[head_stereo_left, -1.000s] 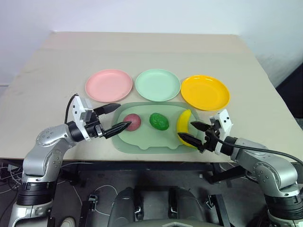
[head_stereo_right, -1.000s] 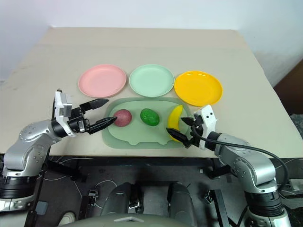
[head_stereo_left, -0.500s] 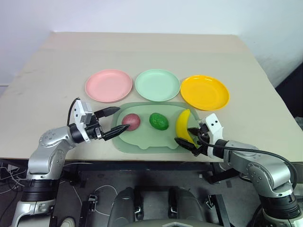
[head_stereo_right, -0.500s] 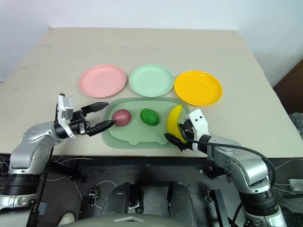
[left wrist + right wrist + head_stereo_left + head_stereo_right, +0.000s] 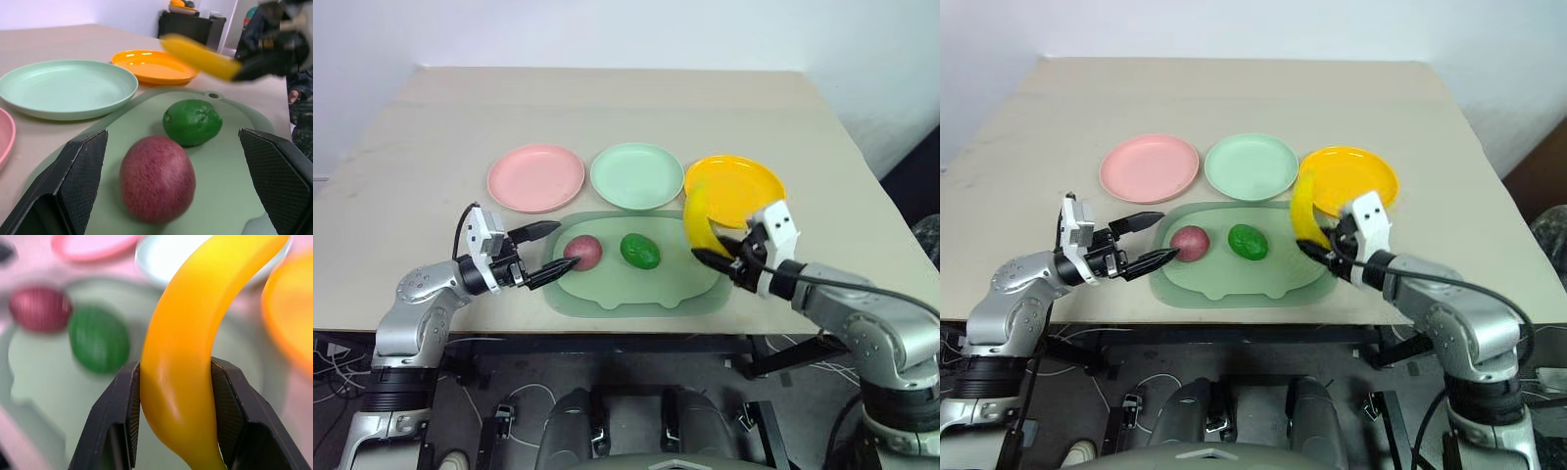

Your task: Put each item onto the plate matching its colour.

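The right gripper (image 5: 722, 258) is clamped on the yellow banana (image 5: 702, 221). In the right wrist view both black fingers (image 5: 120, 423) press flat against the sides of the fruit near its lower end, with no gap visible. The banana is held clear of the pale green tray (image 5: 636, 294), above the tray's far right corner, and its upper end overlaps the near left rim of the orange-yellow plate (image 5: 744, 186).

The left gripper (image 5: 548, 252) is spread wide and holds nothing. Its two fingers (image 5: 73, 188) stand apart to the left of the reddish-purple ball (image 5: 582, 252), at the left edge of the tray. One fingertip lies just beside the ball; whether it touches the ball cannot be told. The other fingertip is clear of the ball, over the table (image 5: 411, 176) beyond the tray's far left corner.

The reddish-purple ball rests on the left part of the tray. The dark green oval (image 5: 640, 251) rests near the tray's centre, just to the right of the ball and apart from it.

Three plates stand in a row along the far edge of the tray: the pink plate (image 5: 535, 177) at left, the mint green plate (image 5: 636, 175) in the middle, the orange-yellow plate at right. No item lies on the pink or the mint green plate.
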{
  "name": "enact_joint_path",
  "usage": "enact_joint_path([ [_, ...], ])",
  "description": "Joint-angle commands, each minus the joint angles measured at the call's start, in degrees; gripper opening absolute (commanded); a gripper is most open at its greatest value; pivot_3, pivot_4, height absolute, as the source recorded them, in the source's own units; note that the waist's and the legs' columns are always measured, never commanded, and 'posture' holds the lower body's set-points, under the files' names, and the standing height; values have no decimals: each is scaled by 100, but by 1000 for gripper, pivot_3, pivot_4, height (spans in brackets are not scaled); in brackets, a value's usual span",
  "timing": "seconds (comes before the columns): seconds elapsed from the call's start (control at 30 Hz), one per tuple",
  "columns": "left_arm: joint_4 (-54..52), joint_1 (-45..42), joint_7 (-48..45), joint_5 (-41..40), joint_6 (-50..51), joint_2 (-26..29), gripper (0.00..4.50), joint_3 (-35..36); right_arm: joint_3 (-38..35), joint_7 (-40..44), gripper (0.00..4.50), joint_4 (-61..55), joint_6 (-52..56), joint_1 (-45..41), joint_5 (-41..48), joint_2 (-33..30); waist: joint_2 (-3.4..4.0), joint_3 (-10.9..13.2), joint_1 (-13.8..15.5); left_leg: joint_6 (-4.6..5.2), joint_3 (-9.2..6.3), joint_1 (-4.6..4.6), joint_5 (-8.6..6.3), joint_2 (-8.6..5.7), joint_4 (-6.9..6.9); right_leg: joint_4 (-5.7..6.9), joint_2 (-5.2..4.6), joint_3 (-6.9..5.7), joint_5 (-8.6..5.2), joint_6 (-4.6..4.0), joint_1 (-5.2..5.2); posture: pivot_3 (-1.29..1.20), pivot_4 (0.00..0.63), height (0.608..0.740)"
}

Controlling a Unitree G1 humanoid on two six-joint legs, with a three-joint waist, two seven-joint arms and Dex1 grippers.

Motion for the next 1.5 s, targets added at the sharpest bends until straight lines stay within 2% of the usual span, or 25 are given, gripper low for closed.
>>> enact_joint_path([
  [0.03, -407, -37, 163, -73, 112, 22, 4500, 55, 11, -149, 1639, 883, -161, -638, -422, -104, 0, 0, -4, 0, 0, 0, 0, 0, 0, 0, 0, 0, 0, 0, -1, 0, 150, 695],
  [0.23, -943, 166, 471, -182, 395, 47, 4500, 143, 285, -106, 1639, 2869, -510, -1596, -1214, -128, 2, 1, -7, 13, 9, -5, 9, -5, 0, 6, 0, 2, 8, 16, -4, 0, 150, 695],
  [0.53, -1346, 512, 735, -304, 549, 101, 4500, 310, 795, 466, 1639, 3833, -1151, -2043, -1841, 41, 6, 3, -45, 10, 14, -3, 12, -6, 1, 16, 6, 4, 10, 22, -8, 0, 150, 695],
  [0.8, -1475, 739, 782, -352, 566, 129, 4500, 437, 778, 592, 4260, 3886, -1248, -2078, -2056, 115, 8, 5, -21, -5, 14, -5, 4, -2, 6, 18, 3, 5, 10, 21, -9, 0, 150, 695],
  [0.83, -1510, 772, 798, -360, 570, 125, 4500, 435, 735, 626, 4460, 3800, -1315, -2046, -2068, 74, 8, 5, -24, -6, 14, -6, 4, -2, 6, 18, 3, 5, 10, 21, -9, 0, 150, 695],
  [1.0, -1568, 829, 862, -383, 571, 128, 4500, 435, 286, 930, 4460, 2612, -914, -1740, -1407, 89, 13, 7, -21, -6, 14, -10, 4, -2, 5, 20, 3, 6, 10, 21, -16, 0, 150, 695],
  [1.17, -1506, 848, 839, -373, 532, 156, 4500, 471, 91, 914, 4460, 1442, -100, -1339, -584, 445, 11, 6, -19, -6, 11, -6, 3, 2, 5, 20, 3, 6, 10, 20, -13, 0, 150, 695],
  [1.37, -1366, 812, 745, -354, 476, 185, 4500, 483, 245, 596, 4460, 596, 645, -995, 43, 1049, 11, 6, -18, -6, 10, -9, 3, 3, 6, 20, 2, 6, 9, 18, -15, 0, 150, 695],
  [1.5, -1311, 738, 710, -336, 476, 193, 4500, 459, 533, 386, 4460, 518, 624, -837, -22, 1344, 11, 6, -8, -6, 10, -9, 2, 2, 6, 20, 0, 6, 9, 17, -15, 0, 150, 695],
])
